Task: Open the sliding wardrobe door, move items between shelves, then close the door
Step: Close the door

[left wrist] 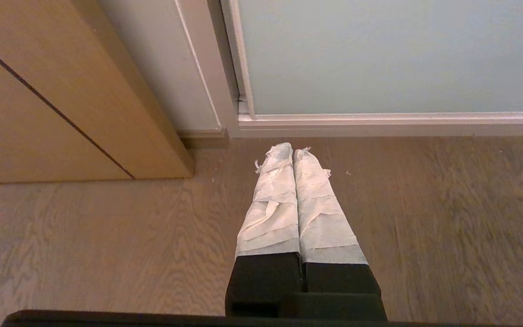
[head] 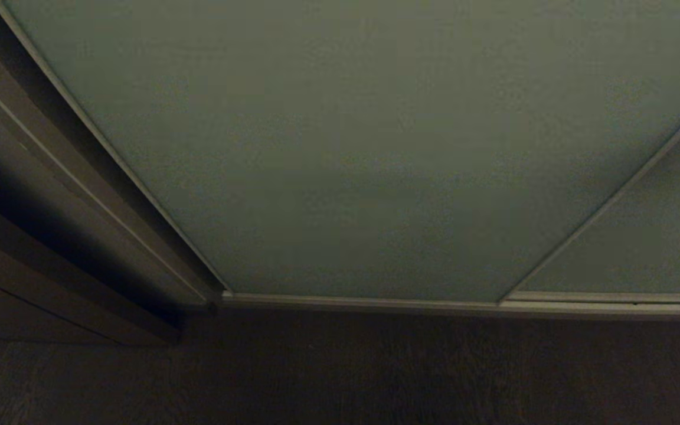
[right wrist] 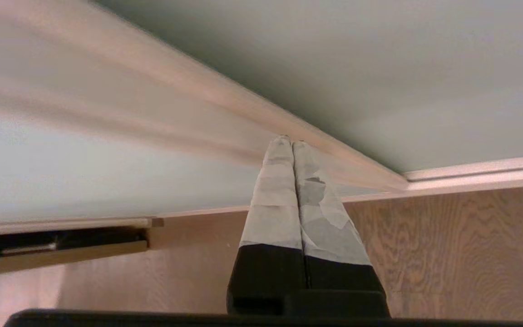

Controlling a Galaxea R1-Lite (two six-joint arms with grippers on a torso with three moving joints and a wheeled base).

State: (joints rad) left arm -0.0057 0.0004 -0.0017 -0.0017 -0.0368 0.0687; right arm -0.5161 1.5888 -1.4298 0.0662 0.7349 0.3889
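Observation:
The sliding wardrobe door [head: 340, 147] is a pale grey-green panel in a slim light frame, and it fills the head view. It stands closed against the dark brown frame [head: 51, 195] on the left. Only the tip of my right gripper shows in that view, at the right edge. My right gripper [right wrist: 291, 140] is shut and empty, its taped tips at the light upright frame strip [right wrist: 225, 91] between two door panels [right wrist: 379, 68], low above the floor. My left gripper [left wrist: 292, 150] is shut and empty, parked over the wooden floor in front of the door's [left wrist: 393, 54] lower left corner. The items and the shelves are hidden.
A second grey-green panel [head: 641, 248] adjoins the door on the right. A light wooden cabinet [left wrist: 61, 100] stands left of the wardrobe. Wooden floor [left wrist: 447, 218] runs along the door's bottom rail [head: 375, 303]. A dark track gap [right wrist: 57, 243] shows low beside the right gripper.

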